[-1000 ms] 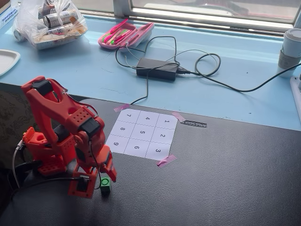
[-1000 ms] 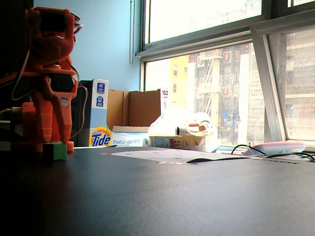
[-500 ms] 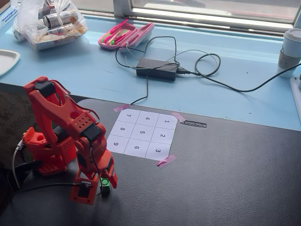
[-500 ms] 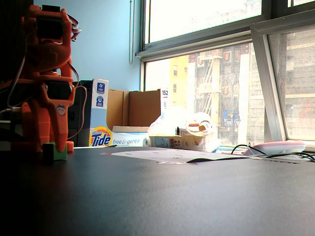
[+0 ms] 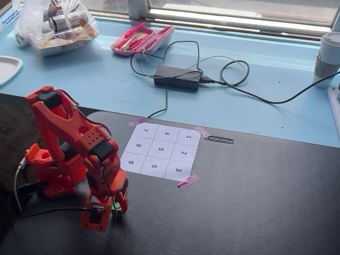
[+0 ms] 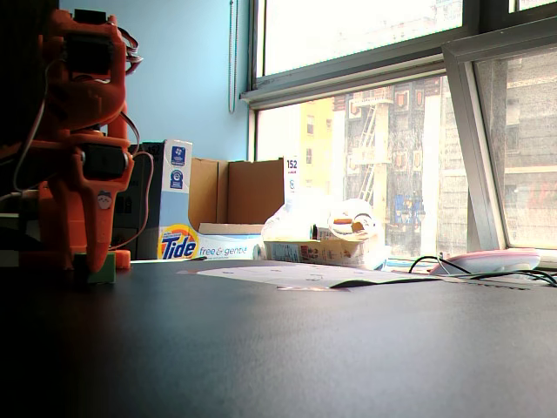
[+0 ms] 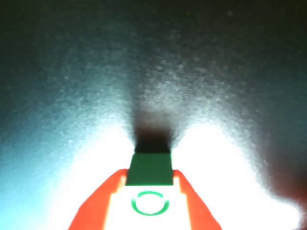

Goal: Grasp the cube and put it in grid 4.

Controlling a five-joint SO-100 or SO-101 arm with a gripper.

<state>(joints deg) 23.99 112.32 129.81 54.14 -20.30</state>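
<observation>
The tiny green cube (image 5: 114,206) sits low at the black table's front left, between the fingers of my red gripper (image 5: 113,209). In the wrist view the cube (image 7: 149,168) fills the gap, with its ring-marked face overexposed. An orange finger (image 7: 103,201) presses each side, so the gripper (image 7: 149,176) is shut on it. In the low fixed view the cube (image 6: 103,268) rests at table level under the gripper (image 6: 96,266). Grid 4 (image 5: 167,134) is in the far row of the white numbered sheet (image 5: 139,146), well up and to the right of the gripper.
Pink tape (image 5: 187,181) holds the sheet's corners. A small black strip (image 5: 218,139) lies right of the sheet. On the blue surface behind are a power adapter (image 5: 177,77) with cables, a pink case (image 5: 142,38), a plastic bag (image 5: 56,21) and a cup (image 5: 329,56).
</observation>
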